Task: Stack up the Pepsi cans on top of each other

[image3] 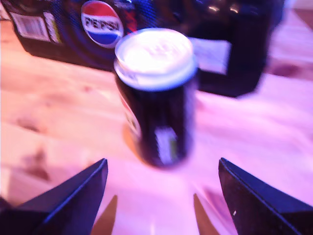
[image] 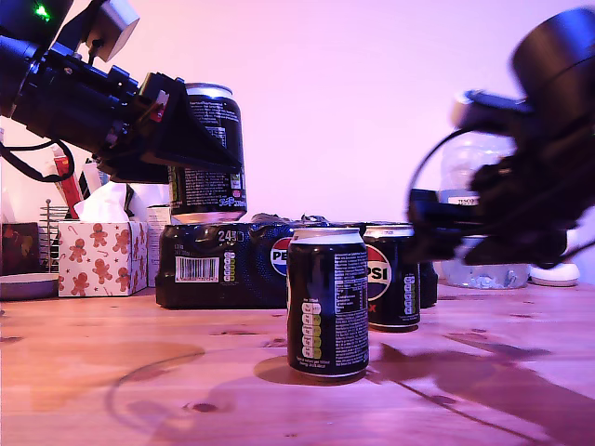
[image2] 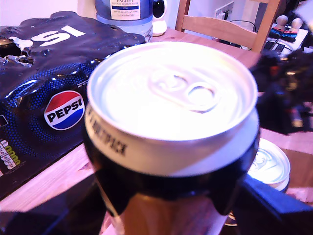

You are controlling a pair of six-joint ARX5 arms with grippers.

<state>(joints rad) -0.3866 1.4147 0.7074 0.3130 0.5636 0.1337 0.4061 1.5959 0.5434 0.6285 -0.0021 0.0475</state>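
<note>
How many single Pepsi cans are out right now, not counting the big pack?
3. One can is held in the air by my first gripper; one stands nearest on the table; one stands behind it, beside the 24-pack. More could be hidden.

24-pack (image2: 49, 78) just beside my first gripper's (image2: 171, 196) held can (image2: 171, 122): round "PEPSI" logo, big white "PSI" letters seen inverted; "24" beside a barcode on its end face (image: 214, 265) in the exterior view; held can's rim band reads "MULTIPACK", start cut off; water bottle (image2: 127, 12) beyond it: "ENGLISH", "MINERAL WATER"; rear can (image: 390, 276) on the table shows "PSI"; pack (image3: 102, 24) beyond my second gripper's (image3: 161, 196) can: "PEPSI"; other small print unreadable.
</note>
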